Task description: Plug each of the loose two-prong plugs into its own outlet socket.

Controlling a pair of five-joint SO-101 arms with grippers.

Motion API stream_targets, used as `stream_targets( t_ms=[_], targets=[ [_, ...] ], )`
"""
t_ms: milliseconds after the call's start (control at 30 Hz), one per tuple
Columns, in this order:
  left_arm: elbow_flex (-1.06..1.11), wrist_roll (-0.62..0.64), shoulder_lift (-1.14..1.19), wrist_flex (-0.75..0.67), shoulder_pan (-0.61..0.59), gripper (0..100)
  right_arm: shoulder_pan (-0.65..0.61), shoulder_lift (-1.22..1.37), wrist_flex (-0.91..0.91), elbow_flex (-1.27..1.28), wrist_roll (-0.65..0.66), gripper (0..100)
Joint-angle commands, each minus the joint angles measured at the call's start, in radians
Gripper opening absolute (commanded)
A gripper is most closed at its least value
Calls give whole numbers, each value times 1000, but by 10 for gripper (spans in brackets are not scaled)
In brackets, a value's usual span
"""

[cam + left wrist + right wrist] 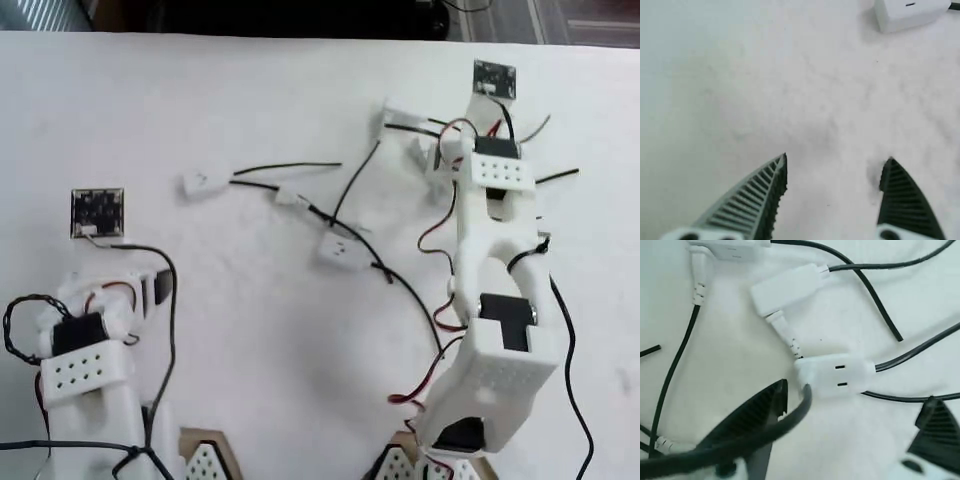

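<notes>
Right end effector (857, 395), apparently over socket (835, 376)

Setting: robotics lab bench. Evidence: plain white tabletop (250, 110); white printed robot arm with exposed wiring, lower left of frame (85, 370); second arm, right side (495, 300); black square board, left (97, 212).

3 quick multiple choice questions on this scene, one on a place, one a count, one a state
1. The left gripper is over: A bare table B a socket C a cord
2. Slots in the socket by the right gripper: A one B two C four
3. The right gripper is: A shut on a plug B shut on a cord C open
Answers: 1 A, bare table lies between its fingers. 2 B, two dark slots show. 3 C, its fingers stand wide apart.
</notes>
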Motion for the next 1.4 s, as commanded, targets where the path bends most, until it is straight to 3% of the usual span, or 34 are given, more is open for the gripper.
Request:
stream_targets(
  t_ms=[0, 233, 433, 633, 867, 1367],
  targets=[
    [-3, 0, -27, -18, -4, 297, -19, -19, 189, -175, 5, 383],
    [-3, 0, -27, -20, -4, 297, -110, -19, 521, -339, 140, 383],
    [-3, 0, -27, -20, -4, 297, -231, -21, 714, -411, 166, 383],
    [-3, 0, -27, -20, -4, 297, -311, -79, 714, -345, 166, 383],
    [-3, 0, -27, -20, -4, 297, -458, -237, 696, -100, 166, 383],
    [-3, -2, -27, -20, -4, 297, -573, -286, 206, 416, 203, 383]
  ],
)
